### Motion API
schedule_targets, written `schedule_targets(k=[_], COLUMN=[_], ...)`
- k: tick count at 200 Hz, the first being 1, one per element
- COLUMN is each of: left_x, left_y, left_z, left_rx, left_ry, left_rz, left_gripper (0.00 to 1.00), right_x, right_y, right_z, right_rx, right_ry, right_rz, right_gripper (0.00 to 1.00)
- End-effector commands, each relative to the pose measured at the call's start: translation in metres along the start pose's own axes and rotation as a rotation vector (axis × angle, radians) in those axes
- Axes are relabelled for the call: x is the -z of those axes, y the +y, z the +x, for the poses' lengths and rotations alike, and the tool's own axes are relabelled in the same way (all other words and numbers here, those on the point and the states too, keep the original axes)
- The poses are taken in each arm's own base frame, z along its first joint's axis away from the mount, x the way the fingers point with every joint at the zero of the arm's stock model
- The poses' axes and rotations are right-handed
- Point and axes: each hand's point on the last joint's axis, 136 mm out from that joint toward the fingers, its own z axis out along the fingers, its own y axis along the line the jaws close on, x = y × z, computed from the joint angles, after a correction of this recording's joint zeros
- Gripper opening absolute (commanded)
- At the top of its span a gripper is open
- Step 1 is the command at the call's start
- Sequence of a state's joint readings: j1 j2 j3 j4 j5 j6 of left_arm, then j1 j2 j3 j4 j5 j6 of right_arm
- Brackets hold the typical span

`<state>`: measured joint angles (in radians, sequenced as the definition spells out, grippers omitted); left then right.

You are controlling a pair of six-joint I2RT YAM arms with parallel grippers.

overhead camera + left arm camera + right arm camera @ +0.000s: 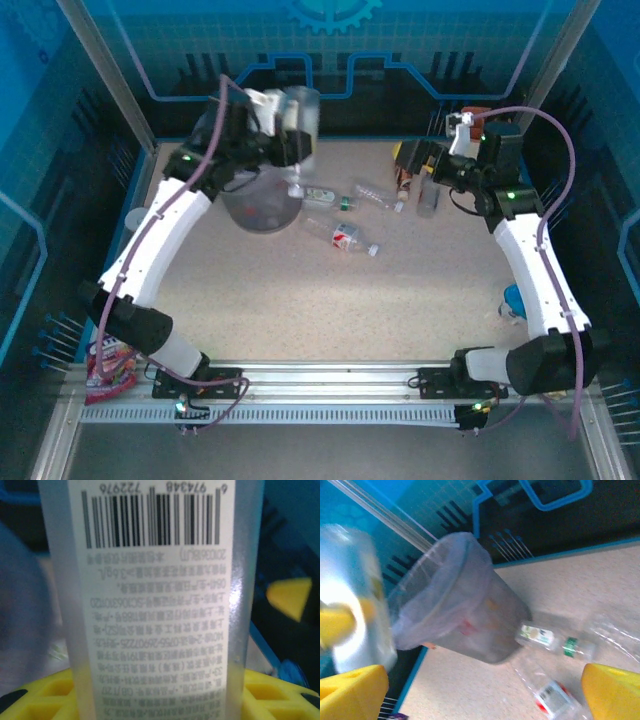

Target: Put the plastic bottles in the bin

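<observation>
The left hand (285,130) clamps a frosted, straight-sided bottle (157,605) raised near the bin (262,200) at the counter's (300,300) far-left corner. The bottle's ends are cut off in the left wrist view. The bin's liner is translucent and crinkled. Three clear bottles (342,237) lie just beside the bin. The right hand (482,692) gapes wide.

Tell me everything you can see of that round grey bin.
The bin is round, grey-lavender, apparently plastic, wider at the mouth, with a translucent bag liner over its rim. It stands upright on the speckled table, far left. Reddish shapes show faintly inside. A labelled bottle lies by its base; contact is unclear. The left gripper holds a clear bottle raised beside it.
</observation>
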<state>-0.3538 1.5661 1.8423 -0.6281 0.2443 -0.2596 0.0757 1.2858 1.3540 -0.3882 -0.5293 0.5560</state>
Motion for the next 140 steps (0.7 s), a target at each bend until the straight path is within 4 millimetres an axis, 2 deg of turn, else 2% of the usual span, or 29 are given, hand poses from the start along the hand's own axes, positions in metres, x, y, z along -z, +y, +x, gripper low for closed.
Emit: schedule_targets(k=[1,19,30,54,80,104,140], left_x=[0.03,0.042,0.046,0.043,0.022,-0.001,-0.025], left_y=[0.018,0.042,0.063,0.104,0.145,0.173,0.201], left_z=[-0.038,-0.062,-0.074,-0.084,-0.077,-0.063,-0.033], left_rx=[-0.018,0.001,0.01,0.007,-0.003,-0.02,-0.049], left_ry=[-0.093,-0.16,-0.187,-0.173,-0.075,0.015,0.147], left_rz=[-0.091,-0.157,-0.234,-0.364,-0.455,-0.495,-0.506], left_gripper=[0.42,0.36,0.31,0.23,0.15,0.12,0.1], right_x=[0.007,0.011,0.012,0.016,0.022,0.024,0.027], right_y=[-0.038,-0.052,-0.056,-0.061,-0.065,-0.07,-0.075], right_z=[0.047,0.066,0.074,0.087,0.095,0.102,0.11], right_rx=[0.006,-0.007,-0.016,-0.031,-0.024,-0.03,-0.024], right_ry=[0.133,0.164,0.174,0.191,0.205,0.218,0.243], right_rz=[0.151,0.192,0.2,0.211,0.235,0.253,0.272], right_gripper=[1.0,1.0,1.0,1.0,1.0,1.0,1.0])
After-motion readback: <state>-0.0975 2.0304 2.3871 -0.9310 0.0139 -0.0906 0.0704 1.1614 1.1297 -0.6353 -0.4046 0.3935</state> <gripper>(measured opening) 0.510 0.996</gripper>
